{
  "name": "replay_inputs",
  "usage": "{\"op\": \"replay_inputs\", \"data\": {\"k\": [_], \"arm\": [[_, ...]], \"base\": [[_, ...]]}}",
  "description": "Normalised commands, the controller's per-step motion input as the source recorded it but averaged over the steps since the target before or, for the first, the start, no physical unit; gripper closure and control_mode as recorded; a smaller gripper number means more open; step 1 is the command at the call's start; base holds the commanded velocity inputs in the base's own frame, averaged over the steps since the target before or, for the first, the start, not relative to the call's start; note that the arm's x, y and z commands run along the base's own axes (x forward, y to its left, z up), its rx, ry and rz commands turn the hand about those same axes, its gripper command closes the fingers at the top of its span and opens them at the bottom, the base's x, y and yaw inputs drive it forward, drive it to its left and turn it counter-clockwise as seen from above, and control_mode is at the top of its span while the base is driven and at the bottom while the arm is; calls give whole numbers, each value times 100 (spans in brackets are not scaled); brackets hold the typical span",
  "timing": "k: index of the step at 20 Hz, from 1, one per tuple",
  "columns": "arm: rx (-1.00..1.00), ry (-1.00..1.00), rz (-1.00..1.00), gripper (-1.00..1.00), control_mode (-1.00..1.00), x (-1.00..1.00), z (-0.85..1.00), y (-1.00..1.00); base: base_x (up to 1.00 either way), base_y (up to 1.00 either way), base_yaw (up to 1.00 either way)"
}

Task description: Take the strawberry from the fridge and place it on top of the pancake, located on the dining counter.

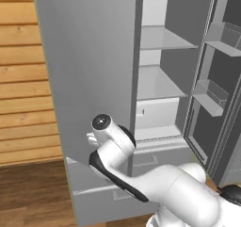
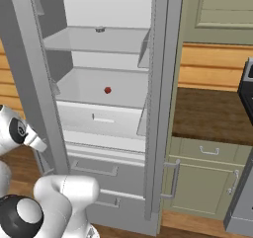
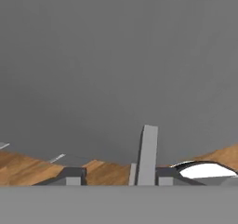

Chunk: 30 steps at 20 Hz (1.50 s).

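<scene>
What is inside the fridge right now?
In the fridge, the strawberry sits alone on the middle white shelf, above a drawer. A small dark item lies on the upper shelf. Lower drawers' contents are hidden.

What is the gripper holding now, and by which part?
Nothing is gripped. The gripper stands open around the door handle; the strawberry lies on a shelf.

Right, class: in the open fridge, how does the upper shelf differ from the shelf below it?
The upper shelf carries one small dark item near its back, too small to identify; the lower shelf carries the strawberry, nearer its middle. The upper shelf is seen almost edge-on, the lower shelf more from above. Both are pale, flat and level inside the fridge.
</scene>
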Motion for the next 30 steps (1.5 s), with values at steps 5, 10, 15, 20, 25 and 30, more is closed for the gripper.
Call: {"op": "replay_inputs", "data": {"k": [5,10,15,20,25,30], "arm": [[-5,1,0,-100,-100,-33,60,11],[0,0,0,-100,-100,-39,79,0],[2,0,0,-100,-100,-69,53,-21],[15,-3,3,-100,-100,-75,40,-58],[37,-4,9,-100,-100,-43,59,-92],[61,0,6,-100,-100,18,28,-100]], "base": [[0,0,0],[0,0,0],[0,0,0],[0,0,0],[0,0,0],[0,0,0]]}}
